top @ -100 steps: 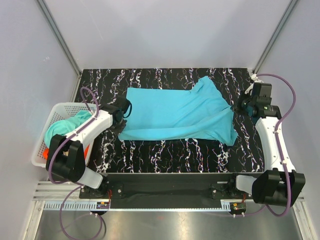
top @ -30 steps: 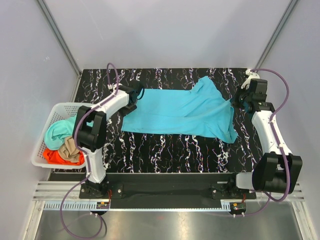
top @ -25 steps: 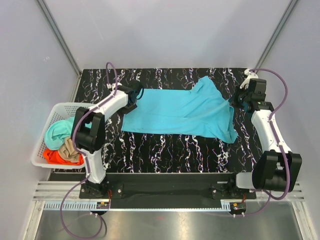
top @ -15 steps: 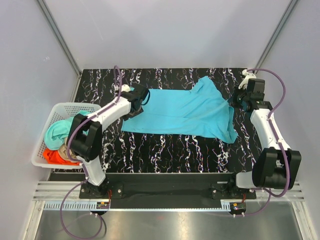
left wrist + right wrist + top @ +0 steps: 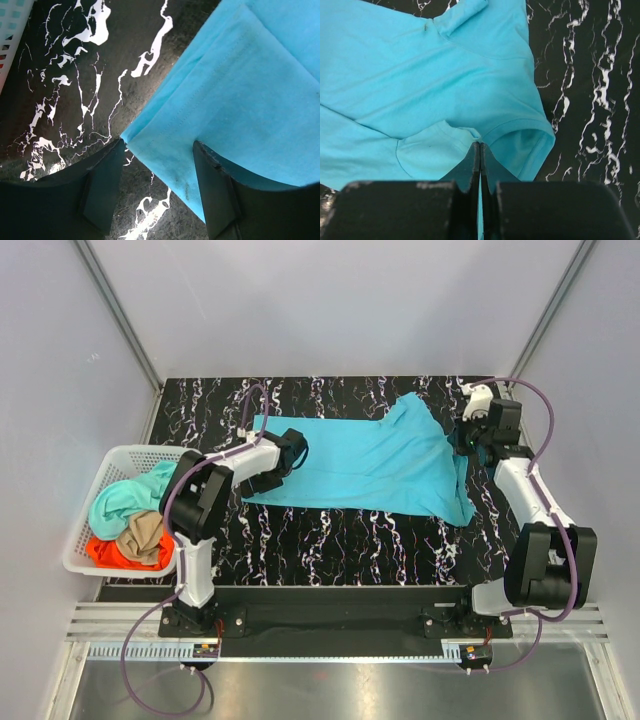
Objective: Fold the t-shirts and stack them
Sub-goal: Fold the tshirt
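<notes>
The cyan t-shirt [image 5: 370,462] lay spread across the middle of the black marbled table [image 5: 340,540] — bare strips ran along its near and far edges. My left gripper [image 5: 159,147] stood open, jaws straddling the shirt's left hem corner. The right gripper [image 5: 479,145] was closed, pinching cloth beside the sleeve. The other t-shirts [image 5: 128,523] sat heaped in the white basket [image 5: 80,532] — on the table's left end.

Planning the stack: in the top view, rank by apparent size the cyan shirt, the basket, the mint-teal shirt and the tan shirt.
1. cyan shirt, spread out
2. basket
3. mint-teal shirt
4. tan shirt
The last two are bunched, partly hidden: visible parts only.
</notes>
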Controlling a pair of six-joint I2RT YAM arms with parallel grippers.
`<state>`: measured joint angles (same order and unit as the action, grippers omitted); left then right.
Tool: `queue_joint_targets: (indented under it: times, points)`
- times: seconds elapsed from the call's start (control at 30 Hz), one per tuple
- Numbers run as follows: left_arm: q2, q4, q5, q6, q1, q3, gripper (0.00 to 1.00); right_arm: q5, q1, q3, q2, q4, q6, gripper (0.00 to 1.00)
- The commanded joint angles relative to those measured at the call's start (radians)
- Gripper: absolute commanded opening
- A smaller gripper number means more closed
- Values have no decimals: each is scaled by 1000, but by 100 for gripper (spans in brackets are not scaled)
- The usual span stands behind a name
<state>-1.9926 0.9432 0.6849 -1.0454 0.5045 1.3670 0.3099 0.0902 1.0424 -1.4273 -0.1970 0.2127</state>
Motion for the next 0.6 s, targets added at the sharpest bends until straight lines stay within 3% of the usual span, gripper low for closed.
queue_joint_targets:
  times: [0.0,0.13,0.23,0.33,0.57]
  points:
    - [23,17,54,-38,-3,3,62,57,-21,2,-10,120,143,0]
    - [14,39,59,-62,-4,7,62,40,-40,19,-55,107,259,0]
    - [12,34,56,-64,-4,0,62,44,-63,-27,-39,187,350,0]
    - [14,31,47,-68,-4,-5,62,46,-76,-58,-28,267,405,0]
    - [29,37,41,-76,-3,-2,62,80,-81,-18,-56,269,474,0]
